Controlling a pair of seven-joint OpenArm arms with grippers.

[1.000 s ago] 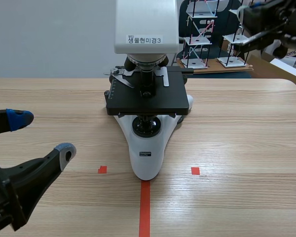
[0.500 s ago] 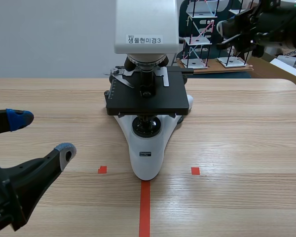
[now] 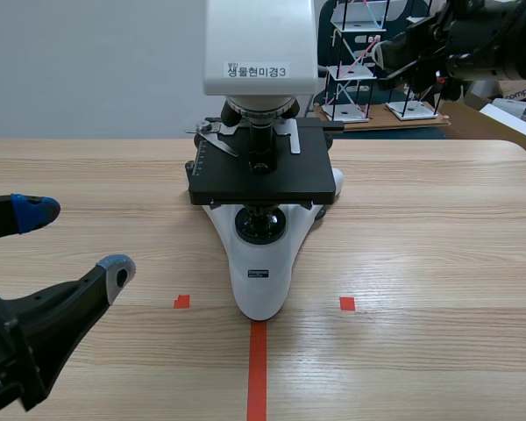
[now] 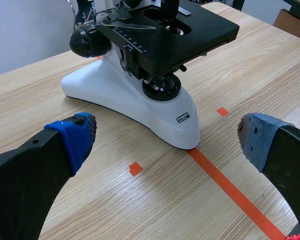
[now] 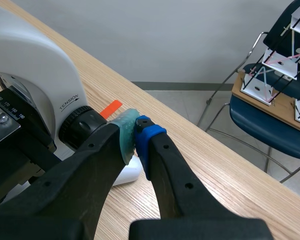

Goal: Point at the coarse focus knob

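Pointing: right gripper, pads pressed together and empty, just beside coarse focus knob on microscope | right wrist view alone shows this, plus "TENSION" | left gripper spread wide | head label "생물현미경3"

A pale wall stands behind a blue chair and grey floor.

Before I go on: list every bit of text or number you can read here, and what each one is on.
"생물현미경3": on the white label on the microscope head; the tiny line above it is too small to read.
"TENSION": printed on the white microscope arm.
Stage scale: it has numbers, but they are too blurred to read with certainty.
Base nameplate: too small to read.
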